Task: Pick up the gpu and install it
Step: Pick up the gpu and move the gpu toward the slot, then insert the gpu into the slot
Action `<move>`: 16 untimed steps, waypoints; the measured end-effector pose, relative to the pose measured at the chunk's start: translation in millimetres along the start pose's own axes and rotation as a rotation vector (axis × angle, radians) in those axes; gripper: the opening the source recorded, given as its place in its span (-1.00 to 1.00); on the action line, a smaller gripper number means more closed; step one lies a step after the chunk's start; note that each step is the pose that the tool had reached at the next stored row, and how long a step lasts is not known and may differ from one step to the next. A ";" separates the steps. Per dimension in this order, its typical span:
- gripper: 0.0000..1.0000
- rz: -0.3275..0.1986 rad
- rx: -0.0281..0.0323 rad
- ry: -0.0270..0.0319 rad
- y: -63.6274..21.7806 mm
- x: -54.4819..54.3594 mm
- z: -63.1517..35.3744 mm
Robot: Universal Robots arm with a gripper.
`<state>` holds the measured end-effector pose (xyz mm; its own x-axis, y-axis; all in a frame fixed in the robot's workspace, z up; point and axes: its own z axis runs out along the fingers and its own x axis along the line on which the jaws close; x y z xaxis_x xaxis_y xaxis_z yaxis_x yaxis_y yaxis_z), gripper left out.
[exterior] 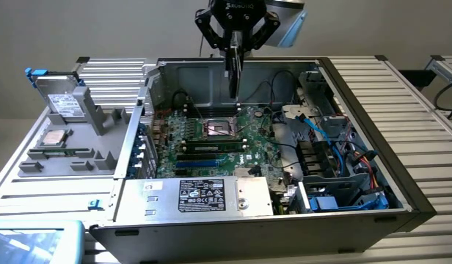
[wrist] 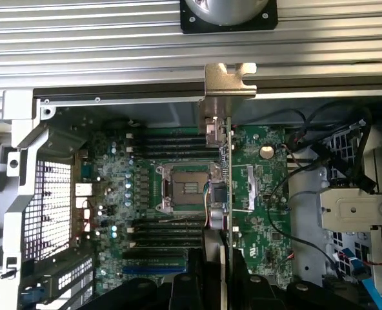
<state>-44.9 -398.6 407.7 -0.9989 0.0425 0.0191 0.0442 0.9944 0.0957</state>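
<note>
Gripper (exterior: 236, 50) clamps gpu (exterior: 234, 77) edge-on above motherboard (exterior: 257, 125) inside open case (exterior: 200, 82).

1. Open computer case (exterior: 248, 239) lies on the ribbed counter (exterior: 409, 93).
2. Motherboard (exterior: 253, 122) carries a CPU socket (exterior: 217, 130), with memory sticks (exterior: 215, 146) just beside it.
3. Labelled power supply (exterior: 193, 195) sits against the near case wall.
4. Grey fixture tray (exterior: 112, 124), at the exterior view's left, holds a hard drive (exterior: 63, 102) and a processor (exterior: 52, 138).

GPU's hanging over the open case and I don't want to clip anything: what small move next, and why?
Probably carry it sideways, no lower yet. The gripper holds the gpu edge-on above the motherboard near the CPU socket, while the blue slot, likely its seat, lies nearer the power supply.
</note>
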 end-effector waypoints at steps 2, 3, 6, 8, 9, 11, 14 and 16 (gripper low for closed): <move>-0.44 0.000 0.0000 0.0000 0.0 0.0 0.0; -0.44 0.000 0.0000 0.0000 0.0 -0.3 0.0; -0.44 0.000 -0.0002 0.0006 0.1 -3.1 0.1; -0.44 0.000 -0.0006 0.0032 0.3 -8.5 0.7; -0.44 0.000 -0.0011 0.0037 0.3 -10.2 1.0; -0.44 0.000 -0.0010 0.0039 0.3 -10.4 1.0; -0.44 0.000 -0.0010 0.0040 0.4 -10.4 1.0; -0.44 -0.028 -0.0006 0.0065 0.4 -10.5 1.1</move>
<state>-34.5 -398.6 406.5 -0.9996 0.0145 0.0229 0.0166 0.9952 0.0968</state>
